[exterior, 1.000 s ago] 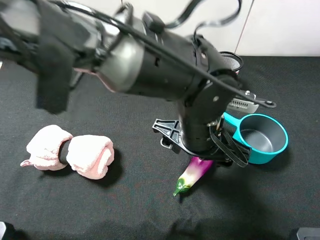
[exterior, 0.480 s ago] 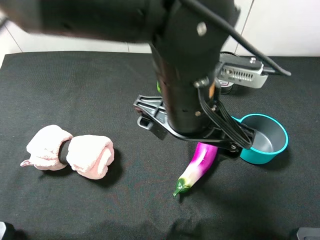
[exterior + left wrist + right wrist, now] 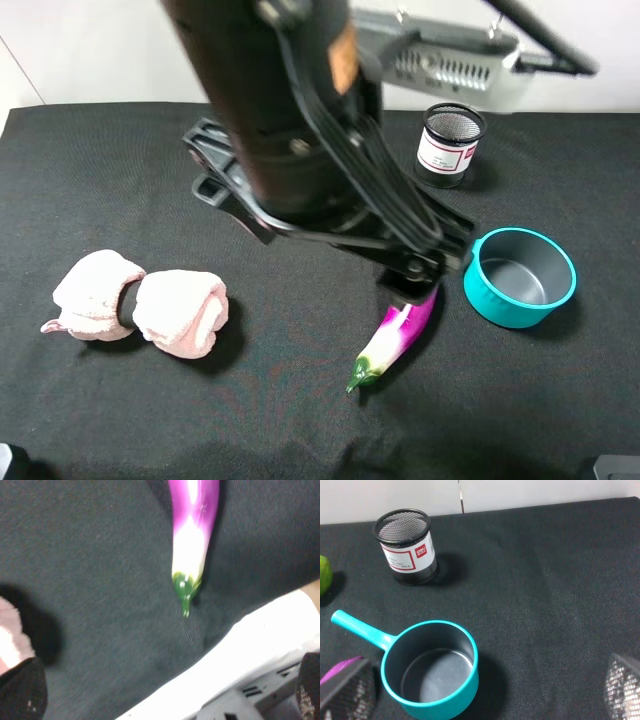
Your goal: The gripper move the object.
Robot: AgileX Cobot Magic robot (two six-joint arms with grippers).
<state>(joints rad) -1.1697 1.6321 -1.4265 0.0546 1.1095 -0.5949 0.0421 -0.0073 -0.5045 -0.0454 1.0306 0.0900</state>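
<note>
Lying free on the black cloth [image 3: 120,200] just beside the teal pan [image 3: 520,277]: eggplant [image 3: 394,336]. Grippers' spread: left open, right part open.

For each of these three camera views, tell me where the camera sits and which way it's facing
Exterior high: mounted above, looking down at the black table; the left arm fills the middle.
Left wrist: on the left arm, looking down at the eggplant; dark blurred finger tips at the corners.
Right wrist: on the right arm, looking down at the teal pan and mesh cup; blurred fingers in the lower corners.
Shared: eggplant in all three; pan and cup in exterior and right wrist.
</note>
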